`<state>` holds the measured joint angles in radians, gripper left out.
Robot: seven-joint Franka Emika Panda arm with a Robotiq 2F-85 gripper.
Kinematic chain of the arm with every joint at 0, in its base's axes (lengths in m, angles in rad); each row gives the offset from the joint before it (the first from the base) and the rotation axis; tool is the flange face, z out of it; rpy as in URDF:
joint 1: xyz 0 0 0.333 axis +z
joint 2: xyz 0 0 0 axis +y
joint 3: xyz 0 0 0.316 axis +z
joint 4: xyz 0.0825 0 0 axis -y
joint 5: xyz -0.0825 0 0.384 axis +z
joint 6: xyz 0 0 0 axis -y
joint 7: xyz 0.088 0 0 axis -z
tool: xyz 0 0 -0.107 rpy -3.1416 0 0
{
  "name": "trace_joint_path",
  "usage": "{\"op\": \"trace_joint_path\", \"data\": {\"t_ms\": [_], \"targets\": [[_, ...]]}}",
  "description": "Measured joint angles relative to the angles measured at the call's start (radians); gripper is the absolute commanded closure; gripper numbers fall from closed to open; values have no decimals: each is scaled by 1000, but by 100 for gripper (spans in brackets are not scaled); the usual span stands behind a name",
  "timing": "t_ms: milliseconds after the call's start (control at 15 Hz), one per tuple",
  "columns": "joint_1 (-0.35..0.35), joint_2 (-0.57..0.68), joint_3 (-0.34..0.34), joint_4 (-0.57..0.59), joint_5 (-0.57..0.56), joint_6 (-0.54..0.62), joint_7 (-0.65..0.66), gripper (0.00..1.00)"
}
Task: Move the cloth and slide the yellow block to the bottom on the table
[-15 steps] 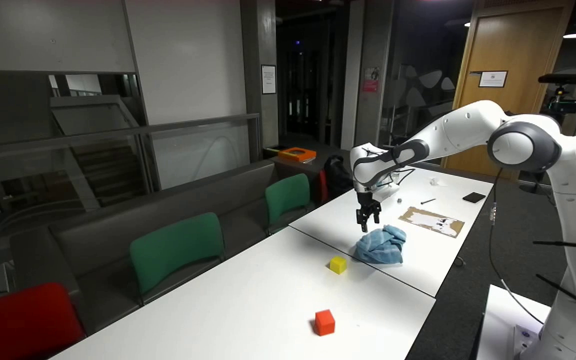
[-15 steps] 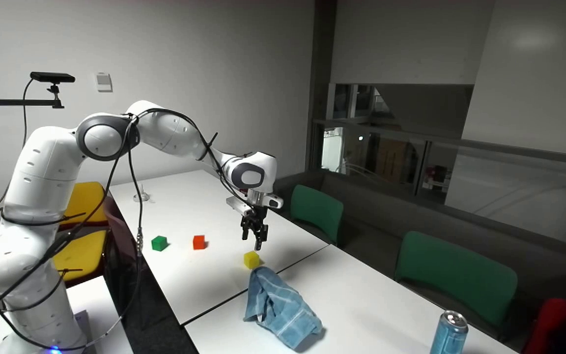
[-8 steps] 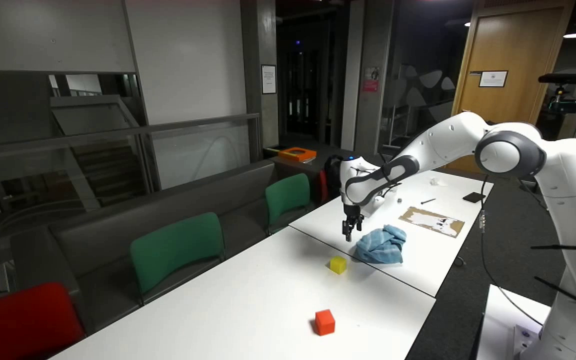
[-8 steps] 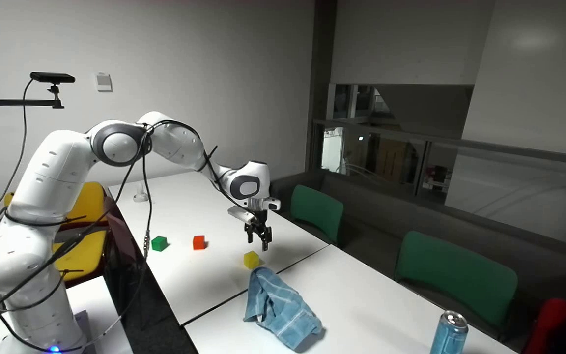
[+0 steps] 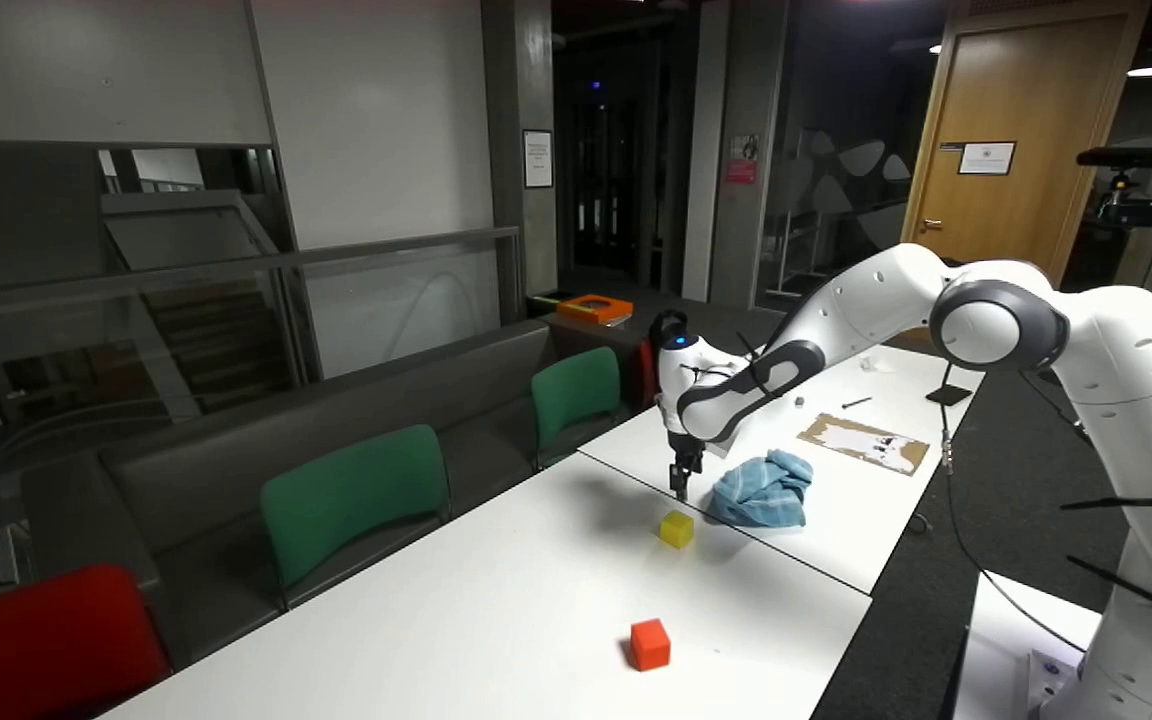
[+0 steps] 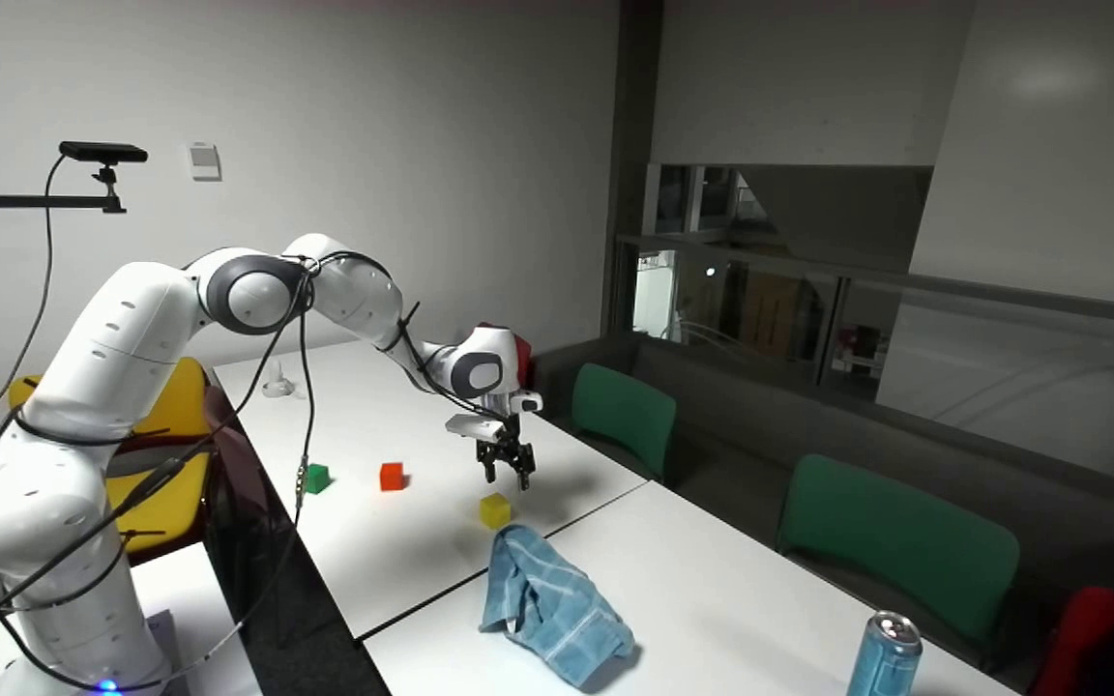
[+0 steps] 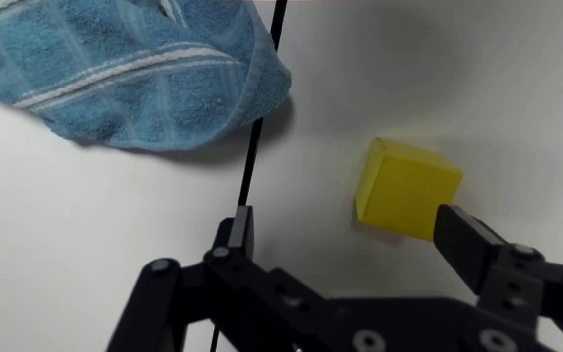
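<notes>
The yellow block point(image 5: 677, 530) sits on the white table point(image 5: 496, 600) beside the seam between two tabletops. It also shows in an exterior view point(image 6: 495, 510) and in the wrist view point(image 7: 406, 193). The crumpled blue cloth point(image 5: 764, 490) lies near the block, mostly across the seam; it also shows in an exterior view point(image 6: 557, 609) and at upper left in the wrist view point(image 7: 154, 78). My gripper point(image 7: 345, 212) is open and empty, low over the table near the block. In the wrist view its right finger overlaps the block's lower corner; I cannot tell whether they touch.
A red block point(image 5: 650, 645) and a green block point(image 6: 317, 478) stand on the block's side of the seam. A blue can point(image 6: 886, 657), a brown-edged board point(image 5: 864, 444) and a dark flat object point(image 5: 948, 395) are on the cloth's side. Green chairs point(image 6: 623, 414) line the far edge.
The arm has lowered and my gripper has come down and closer to the yellow block. It stays open. The block and the cloth have not moved.
</notes>
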<state>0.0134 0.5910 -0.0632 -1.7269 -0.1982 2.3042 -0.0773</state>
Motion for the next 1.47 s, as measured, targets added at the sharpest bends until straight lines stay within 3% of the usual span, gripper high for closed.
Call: {"op": "trace_joint_path", "data": {"t_ms": [400,600,733,1467], "targets": [[-18,8,32,60,30,-8,-86,0],[-48,22,69,111,78,-65,-177,0],[-49,34,65,144,72,-111,-163,0],[-46,57,73,147,70,-69,-162,0]]}}
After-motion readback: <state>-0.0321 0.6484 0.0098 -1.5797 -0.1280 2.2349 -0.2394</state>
